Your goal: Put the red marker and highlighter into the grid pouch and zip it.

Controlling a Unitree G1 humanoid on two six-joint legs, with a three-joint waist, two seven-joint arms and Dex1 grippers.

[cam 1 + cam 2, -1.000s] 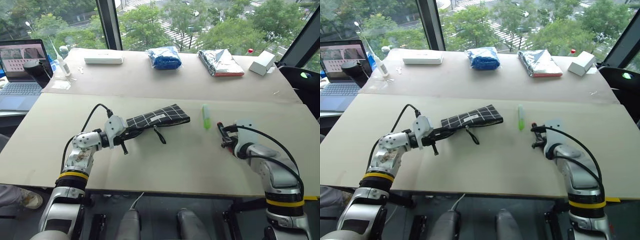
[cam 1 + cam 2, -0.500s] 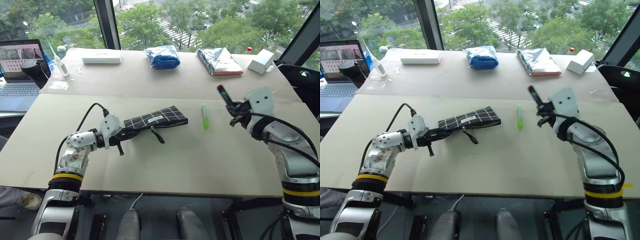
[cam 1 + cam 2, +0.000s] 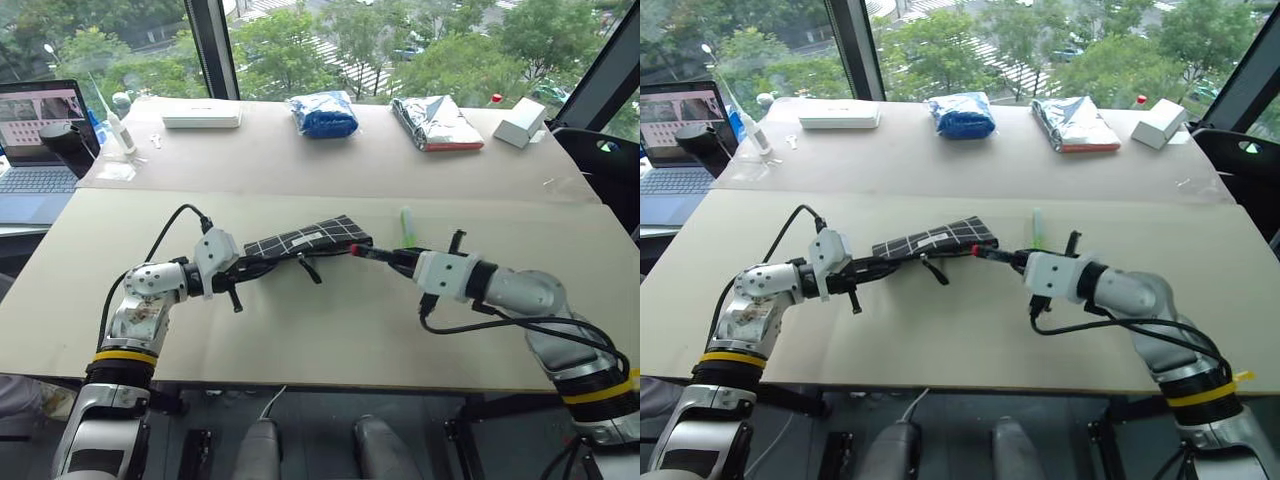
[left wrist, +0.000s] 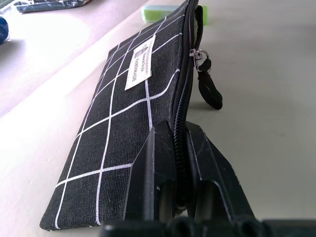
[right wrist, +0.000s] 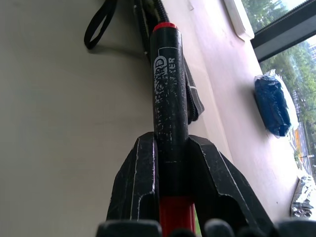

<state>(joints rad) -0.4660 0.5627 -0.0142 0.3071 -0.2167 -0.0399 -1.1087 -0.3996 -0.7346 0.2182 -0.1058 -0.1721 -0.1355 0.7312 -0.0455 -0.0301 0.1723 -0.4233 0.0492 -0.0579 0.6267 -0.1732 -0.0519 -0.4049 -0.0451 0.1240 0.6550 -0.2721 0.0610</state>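
Grid pouch is held tilted mid-table, with bare tabletop all the way to the near edge and more open board behind it. The left gripper is clamped on the pouch's zip edge at one end (strap hanging loose beside the zip). The right gripper pinches the red marker, its tip reaching the pouch's other end. The highlighter rests on the table just behind the marker.
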